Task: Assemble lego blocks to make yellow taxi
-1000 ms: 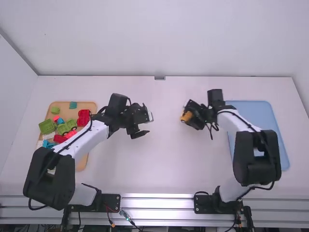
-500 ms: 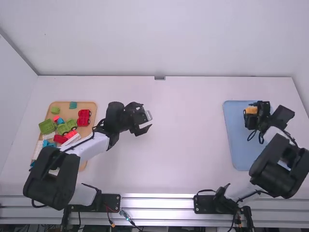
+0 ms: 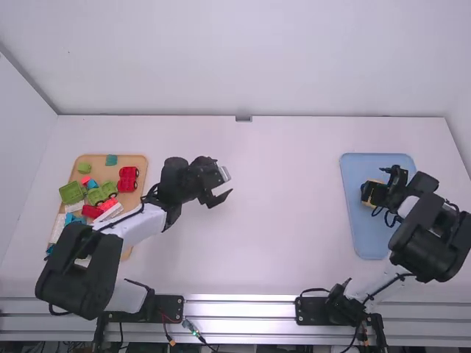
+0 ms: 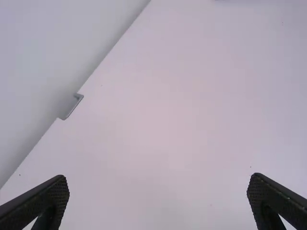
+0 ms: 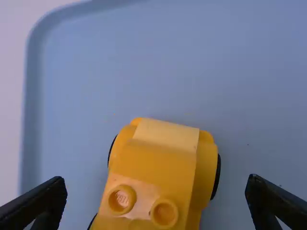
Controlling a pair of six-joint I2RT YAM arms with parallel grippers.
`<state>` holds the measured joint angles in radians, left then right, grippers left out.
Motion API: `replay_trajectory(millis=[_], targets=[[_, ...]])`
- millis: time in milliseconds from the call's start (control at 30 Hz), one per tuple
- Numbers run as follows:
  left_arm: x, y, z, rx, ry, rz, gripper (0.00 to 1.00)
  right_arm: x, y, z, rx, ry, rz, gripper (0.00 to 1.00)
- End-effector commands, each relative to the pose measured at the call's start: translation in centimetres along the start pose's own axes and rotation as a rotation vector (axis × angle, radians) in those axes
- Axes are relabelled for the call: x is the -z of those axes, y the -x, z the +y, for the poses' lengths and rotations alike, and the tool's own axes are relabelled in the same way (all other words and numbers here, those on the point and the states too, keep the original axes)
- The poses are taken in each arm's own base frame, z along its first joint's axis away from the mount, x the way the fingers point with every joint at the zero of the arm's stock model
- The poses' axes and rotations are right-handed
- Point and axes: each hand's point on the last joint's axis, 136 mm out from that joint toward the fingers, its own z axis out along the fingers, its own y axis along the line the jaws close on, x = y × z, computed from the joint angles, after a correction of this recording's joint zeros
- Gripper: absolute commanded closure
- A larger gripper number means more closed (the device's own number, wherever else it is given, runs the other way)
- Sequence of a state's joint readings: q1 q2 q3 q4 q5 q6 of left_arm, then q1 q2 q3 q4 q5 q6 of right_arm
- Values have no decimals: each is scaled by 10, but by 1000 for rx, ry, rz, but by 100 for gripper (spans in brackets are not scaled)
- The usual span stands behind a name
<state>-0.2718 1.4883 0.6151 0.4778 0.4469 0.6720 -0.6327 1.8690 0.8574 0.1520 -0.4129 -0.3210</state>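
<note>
The yellow taxi (image 5: 158, 163) is sitting in the blue tray (image 3: 360, 239), near the side that is facing the middle of the desk (image 3: 287, 257). In the right wrist view it is showing black wheels (image 5: 216, 177) at its sides and two round studs (image 5: 122, 199) on top, and one stud is carrying raised lettering. The right tool (image 3: 383, 187) is hovering over the tray with its fingers spread wide, one on either side of the taxi, and neither is touching it. Well apart from there, the left tool (image 3: 226, 187) is hanging over the desk on the other side of the middle, its fingers also standing apart with nothing between them. Farther out, behind the left arm, a tan tray (image 3: 140, 159) is holding loose blocks: a red wheeled piece (image 3: 128, 179), a large green block (image 3: 72, 193), a teal block (image 3: 111, 159) near the far edge, and a white bar (image 3: 110, 212) lying aslant. At the desk's far edge, a small metal bracket (image 3: 243, 118) is sitting against the pale wall (image 3: 243, 59).
</note>
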Motion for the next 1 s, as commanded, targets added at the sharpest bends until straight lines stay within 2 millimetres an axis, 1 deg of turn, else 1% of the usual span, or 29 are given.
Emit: replay_trajectory(millis=[0,33,67,167,233,267,300,333,367,467,533,567,600,700,733,767,800,833,867,933,967], targets=[[3,4,0,33,8,-10,1,1,8,1,-38,3,-9,1],[3,3,7,67,41,-3,1,7,18,-1,-64,-18,-11,1],[3,3,9,75,50,1,1,10,21,-2,-69,-26,-10,1],[4,4,28,154,134,23,1,38,43,-5,-113,-78,-7,1],[5,12,39,215,165,16,1,61,63,2,-137,-69,-18,1],[6,15,42,237,168,12,1,69,70,5,-146,-67,-22,1],[8,24,46,281,167,8,1,83,82,14,-152,-64,-26,1],[9,27,48,298,166,9,1,87,86,18,-145,-59,-28,1],[11,33,52,330,165,11,1,97,96,30,-125,-45,-33,1],[20,51,69,441,194,20,1,124,115,60,-75,-18,-53,1],[32,61,84,547,256,30,1,143,127,81,-34,0,-77,1],[41,69,93,601,292,34,1,153,135,98,1,17,-98,1],[44,72,96,610,300,33,1,155,137,102,14,23,-104,1],[68,94,117,658,383,16,1,181,158,154,130,91,-197,1],[70,97,119,660,390,11,1,184,159,158,141,96,-206,1],[80,105,126,661,427,-4,1,195,165,174,180,117,-246,1],[87,108,131,657,452,-9,1,203,169,184,200,130,-274,1],[90,110,134,655,469,-11,1,207,171,188,210,136,-288,1],[96,112,139,653,502,-16,1,215,175,198,234,150,-320,1],[102,112,145,648,540,-21,1,224,177,213,261,174,-349,2],[104,112,146,642,541,-27,2,225,177,215,258,173,-355,2]])
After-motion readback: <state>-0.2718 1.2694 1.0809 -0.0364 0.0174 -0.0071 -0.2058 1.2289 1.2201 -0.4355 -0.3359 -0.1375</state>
